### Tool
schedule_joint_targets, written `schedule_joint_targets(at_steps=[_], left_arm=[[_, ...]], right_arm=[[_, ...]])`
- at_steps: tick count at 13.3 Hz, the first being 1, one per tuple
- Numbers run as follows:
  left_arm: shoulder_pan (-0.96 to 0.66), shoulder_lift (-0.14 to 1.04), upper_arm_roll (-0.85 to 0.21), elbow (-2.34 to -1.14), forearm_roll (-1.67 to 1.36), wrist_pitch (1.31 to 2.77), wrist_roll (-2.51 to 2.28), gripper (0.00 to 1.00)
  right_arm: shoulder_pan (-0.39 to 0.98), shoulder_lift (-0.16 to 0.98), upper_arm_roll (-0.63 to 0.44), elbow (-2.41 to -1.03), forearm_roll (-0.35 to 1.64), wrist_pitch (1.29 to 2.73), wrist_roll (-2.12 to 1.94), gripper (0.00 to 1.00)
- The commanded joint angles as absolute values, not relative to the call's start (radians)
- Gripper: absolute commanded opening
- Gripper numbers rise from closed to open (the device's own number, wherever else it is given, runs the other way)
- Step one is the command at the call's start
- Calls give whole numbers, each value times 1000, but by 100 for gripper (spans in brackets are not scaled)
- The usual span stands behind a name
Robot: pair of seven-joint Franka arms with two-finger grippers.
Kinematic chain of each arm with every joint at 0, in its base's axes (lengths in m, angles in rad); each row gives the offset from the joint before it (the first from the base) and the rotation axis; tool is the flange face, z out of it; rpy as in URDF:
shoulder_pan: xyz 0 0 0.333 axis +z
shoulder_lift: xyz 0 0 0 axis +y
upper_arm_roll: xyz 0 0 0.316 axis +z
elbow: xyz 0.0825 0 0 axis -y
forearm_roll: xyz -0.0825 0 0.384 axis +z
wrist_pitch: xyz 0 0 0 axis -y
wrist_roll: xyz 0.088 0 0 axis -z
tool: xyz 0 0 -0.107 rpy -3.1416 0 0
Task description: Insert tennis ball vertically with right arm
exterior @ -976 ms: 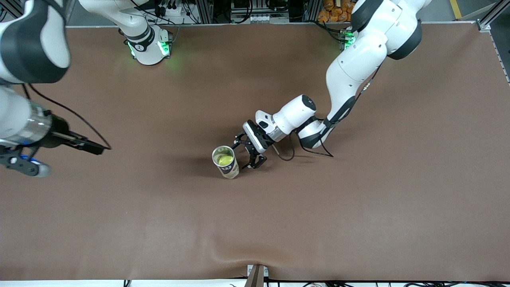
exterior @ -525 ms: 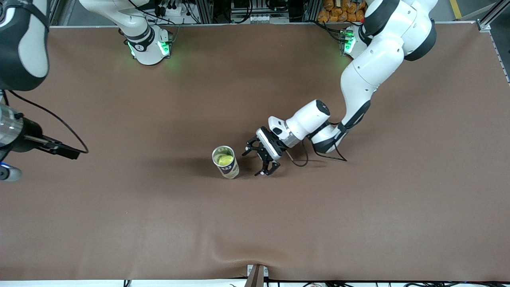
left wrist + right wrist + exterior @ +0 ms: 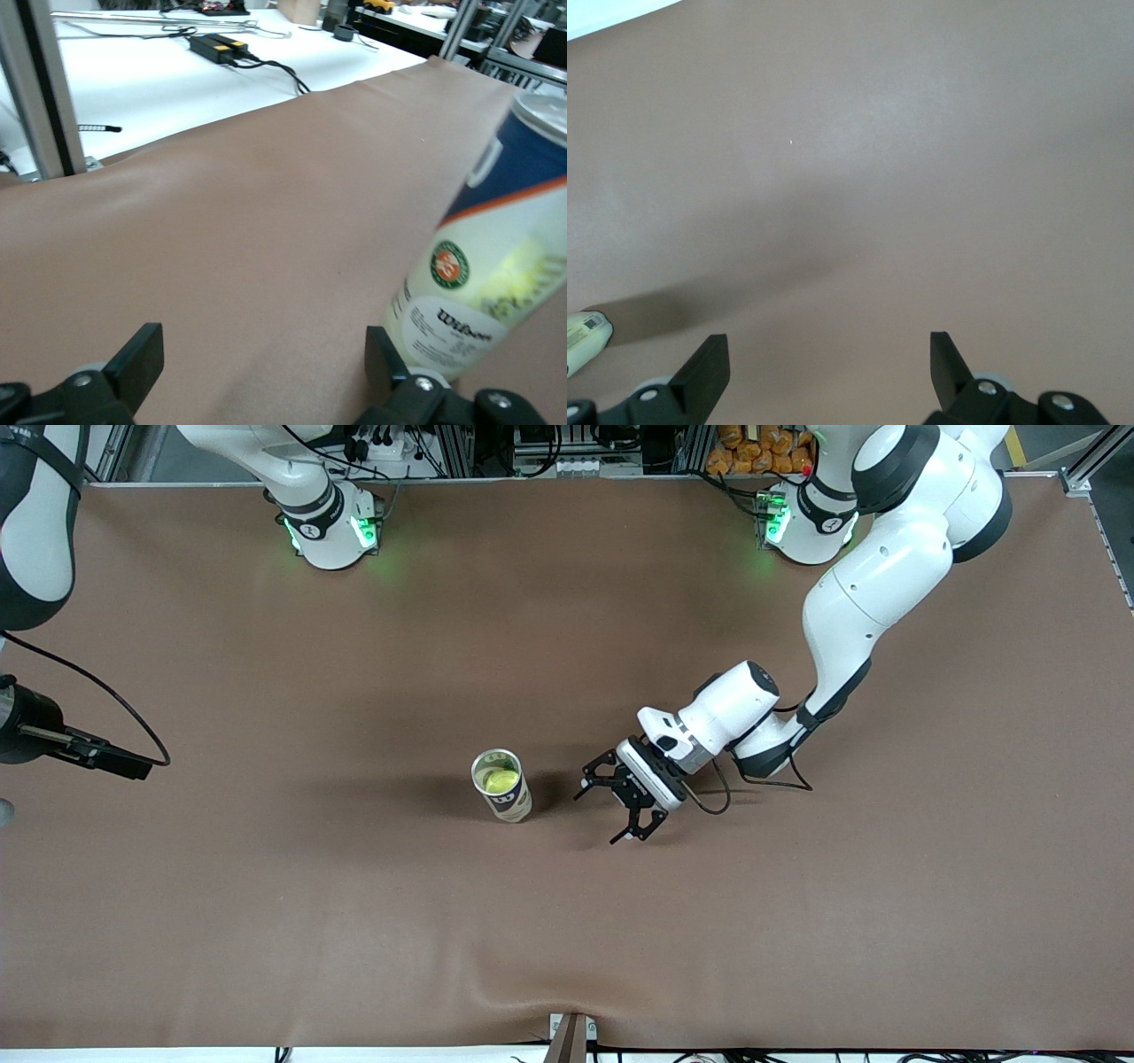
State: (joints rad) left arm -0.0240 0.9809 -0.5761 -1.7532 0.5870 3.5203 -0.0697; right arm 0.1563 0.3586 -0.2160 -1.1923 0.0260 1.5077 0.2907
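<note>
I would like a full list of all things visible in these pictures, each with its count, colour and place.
tennis ball can: one, clear with a white and blue label, upright near the middle of the table.
tennis ball: one, yellow-green, inside the can.
table: one, brown cover, under everything.
left gripper: one, black, open, empty, low over the table beside the can, toward the left arm's end.
right gripper: one, black, open, empty, over bare table at the right arm's end; it shows at the left edge of the front view, and its fingertips show in the right wrist view.
</note>
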Motion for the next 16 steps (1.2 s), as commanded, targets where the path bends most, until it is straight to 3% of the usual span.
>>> schedule_joint_targets(at_steps=[1,10,16], left_arm=[[6,950,-610,-1715,601,3406,-153,100],[236,937,-877,-1614,588,2953,-199,100],[296,916,-957,-1537,584,2725,-256,100]], right_arm=[[147,321,-196,-1200,11,1500,325,100],[149,151,-192,-1339,21,1506,293,100],[127,14,-192,-1492,87,1571,256,100]])
